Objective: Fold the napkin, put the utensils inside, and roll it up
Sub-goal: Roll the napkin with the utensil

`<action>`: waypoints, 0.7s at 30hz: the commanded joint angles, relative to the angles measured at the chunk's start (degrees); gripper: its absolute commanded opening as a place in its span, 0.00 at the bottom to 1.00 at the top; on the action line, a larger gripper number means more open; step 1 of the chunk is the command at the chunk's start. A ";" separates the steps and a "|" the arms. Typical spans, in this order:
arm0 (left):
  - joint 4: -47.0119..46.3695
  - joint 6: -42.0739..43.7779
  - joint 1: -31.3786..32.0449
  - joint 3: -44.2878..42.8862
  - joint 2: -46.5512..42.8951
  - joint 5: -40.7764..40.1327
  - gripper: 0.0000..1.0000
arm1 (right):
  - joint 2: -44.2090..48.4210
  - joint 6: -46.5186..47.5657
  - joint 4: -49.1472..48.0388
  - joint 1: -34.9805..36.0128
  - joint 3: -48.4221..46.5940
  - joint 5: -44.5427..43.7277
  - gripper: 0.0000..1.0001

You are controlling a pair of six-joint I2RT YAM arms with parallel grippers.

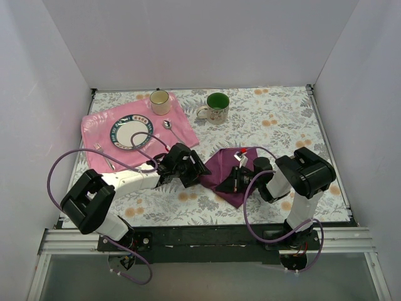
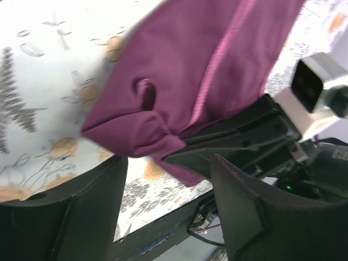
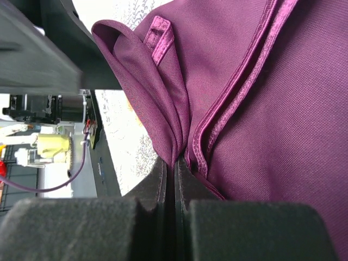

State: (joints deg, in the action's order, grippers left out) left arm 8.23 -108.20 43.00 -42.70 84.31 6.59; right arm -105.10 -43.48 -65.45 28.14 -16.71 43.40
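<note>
Purple cloth sits centre right in the overhead frame. One napkin (image 1: 220,168) lies on the desk (image 1: 282,119), bunched where the right end effector (image 3: 175,173) is pressed together on a doubled hem, probably so that edge can be carried across for the fold. The left end effector (image 2: 167,166) stands spread just beside the napkin's left corner, gripping nothing; whether it touches the cloth we cannot quite tell. We judge the fold begun but not finished. At upper left, one fork (image 1: 105,158) and one spoon (image 1: 170,128) flank one plate (image 1: 131,133) on one pink mat (image 1: 100,125), well apart from the napkin. Two mugs stand behind, a cream mug (image 1: 160,101) and a green-lined mug (image 1: 216,108).
</note>
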 commanded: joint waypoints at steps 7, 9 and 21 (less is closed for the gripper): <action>-1.62 -6.93 1.03 4.36 -3.98 1.14 0.66 | -3.89 -3.09 6.21 -1.07 0.54 1.25 0.01; -6.09 -8.69 1.12 6.91 -4.42 0.80 0.68 | -3.80 -3.71 6.48 -1.07 0.10 1.16 0.01; -29.74 -8.25 1.91 13.95 1.02 -4.57 0.70 | -5.29 -7.22 3.58 -1.07 -0.08 3.10 0.01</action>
State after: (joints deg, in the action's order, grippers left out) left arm -11.55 -114.43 44.40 -30.79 84.09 5.15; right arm -107.33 -50.02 -66.30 26.96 -17.91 46.30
